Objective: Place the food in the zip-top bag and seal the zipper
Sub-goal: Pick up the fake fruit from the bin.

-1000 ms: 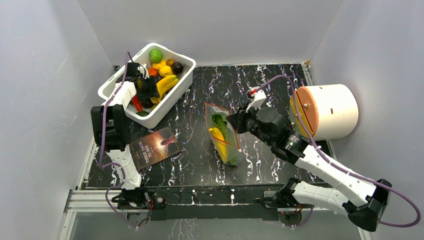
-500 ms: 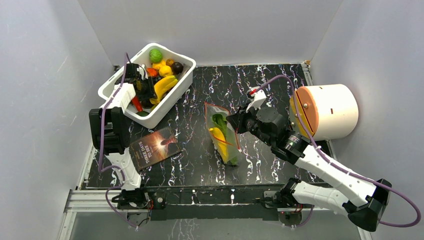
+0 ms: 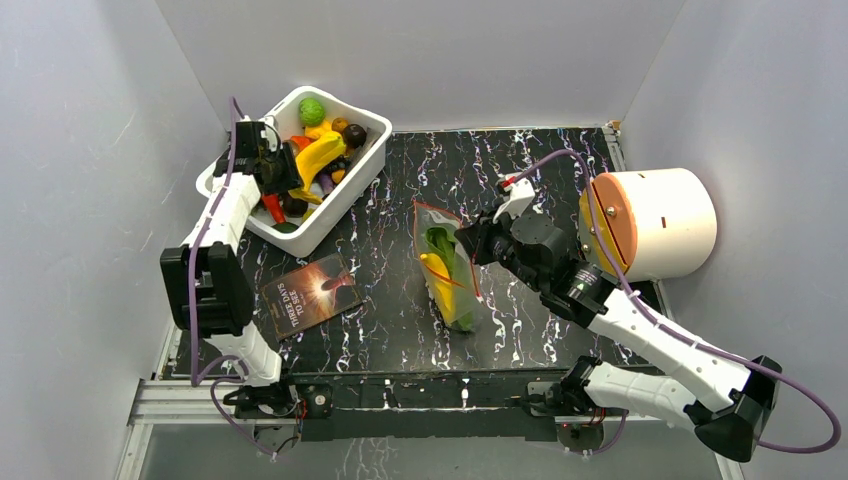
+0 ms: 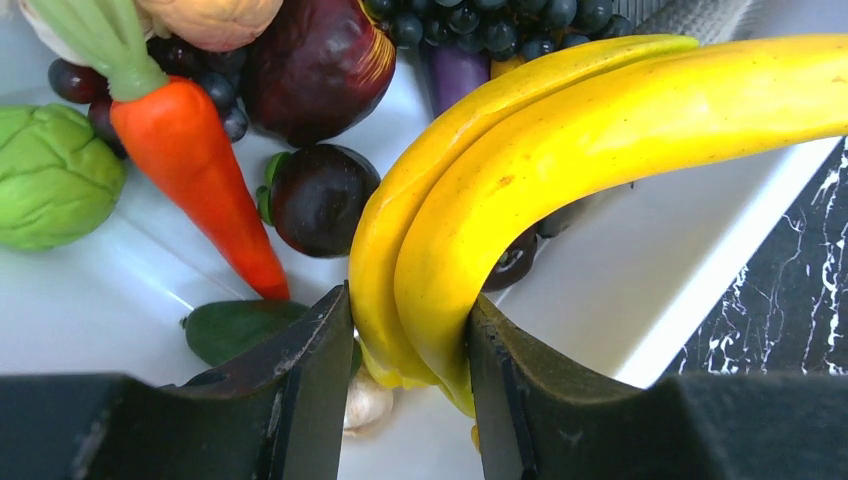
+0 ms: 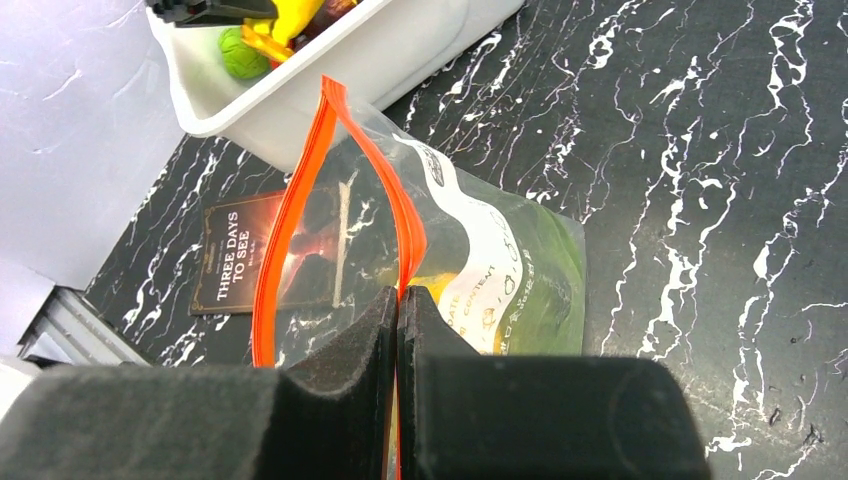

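My left gripper (image 4: 410, 345) (image 3: 290, 175) is shut on the yellow banana bunch (image 4: 560, 170) (image 3: 317, 157), held over the white tub (image 3: 340, 205). An orange carrot (image 4: 200, 170), a green leafy ball (image 4: 50, 175), dark round fruits and grapes lie in the tub below. The zip-top bag (image 3: 448, 270) (image 5: 480, 260) lies mid-table with green and yellow food inside. Its mouth is open, the red-orange zipper (image 5: 350, 160) forming a loop. My right gripper (image 5: 398, 300) (image 3: 468, 243) is shut on one side of the zipper strip.
A dark booklet (image 3: 310, 295) with an orange picture lies left of the bag, also in the right wrist view (image 5: 235, 255). A large white and tan cylinder (image 3: 650, 220) stands at the right. White walls close in on three sides.
My left gripper has lifted the banana bunch up and toward the tub's far left. The right gripper and bag have barely moved.
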Tool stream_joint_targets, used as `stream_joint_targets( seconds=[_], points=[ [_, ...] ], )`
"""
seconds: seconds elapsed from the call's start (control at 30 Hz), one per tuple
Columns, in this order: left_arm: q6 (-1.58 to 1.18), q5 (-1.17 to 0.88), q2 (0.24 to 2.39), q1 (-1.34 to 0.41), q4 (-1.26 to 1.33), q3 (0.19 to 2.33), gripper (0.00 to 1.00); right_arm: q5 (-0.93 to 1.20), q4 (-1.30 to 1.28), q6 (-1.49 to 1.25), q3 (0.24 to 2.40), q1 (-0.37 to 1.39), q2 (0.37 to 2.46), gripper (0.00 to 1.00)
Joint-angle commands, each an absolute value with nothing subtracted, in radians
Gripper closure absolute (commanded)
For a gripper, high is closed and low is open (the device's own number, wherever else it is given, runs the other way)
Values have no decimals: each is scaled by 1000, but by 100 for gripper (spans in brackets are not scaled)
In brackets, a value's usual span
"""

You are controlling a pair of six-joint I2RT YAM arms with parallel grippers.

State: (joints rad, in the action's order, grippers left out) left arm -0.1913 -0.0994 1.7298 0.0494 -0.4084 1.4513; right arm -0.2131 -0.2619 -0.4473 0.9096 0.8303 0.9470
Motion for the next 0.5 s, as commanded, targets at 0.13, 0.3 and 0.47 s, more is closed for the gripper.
stream_joint_targets(
  seconds=[0.13, 0.3, 0.47],
  points=[
    [-216, -148, 1551, 45, -402, 1406, 86, -286, -205, -471, 1000, 831, 990, 100],
    [-255, -257, 1488, 44, -377, 1393, 87, -290, -196, -499, 1022, 831, 1031, 100],
    [-305, -396, 1431, 42, -348, 1372, 87, -315, -161, -523, 1015, 831, 1058, 100]
  ],
)
